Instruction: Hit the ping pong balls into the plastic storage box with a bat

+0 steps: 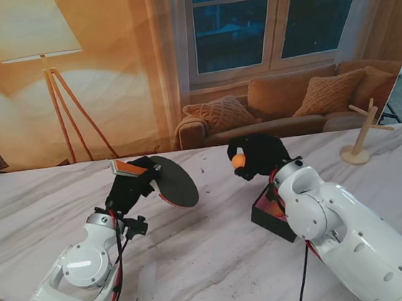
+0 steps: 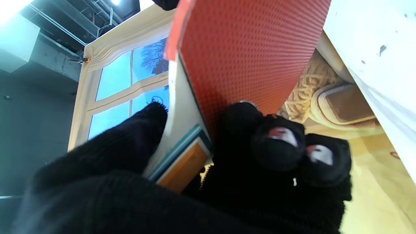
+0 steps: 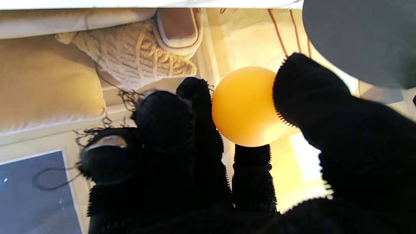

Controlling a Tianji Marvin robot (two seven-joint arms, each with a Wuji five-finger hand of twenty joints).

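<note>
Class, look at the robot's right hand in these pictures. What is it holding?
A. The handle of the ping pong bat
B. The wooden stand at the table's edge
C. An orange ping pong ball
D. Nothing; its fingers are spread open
C. The right hand pinches an orange ping pong ball between its gloved fingers, while the bat sits in the left hand.

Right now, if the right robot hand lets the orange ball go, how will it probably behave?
The ping pong ball is round and smooth, so it would probably bounce and roll freely on the marble table. It looks light: the right robot hand holds it with fingertips alone. Being smooth, it may slip under a loose pinch.
</note>
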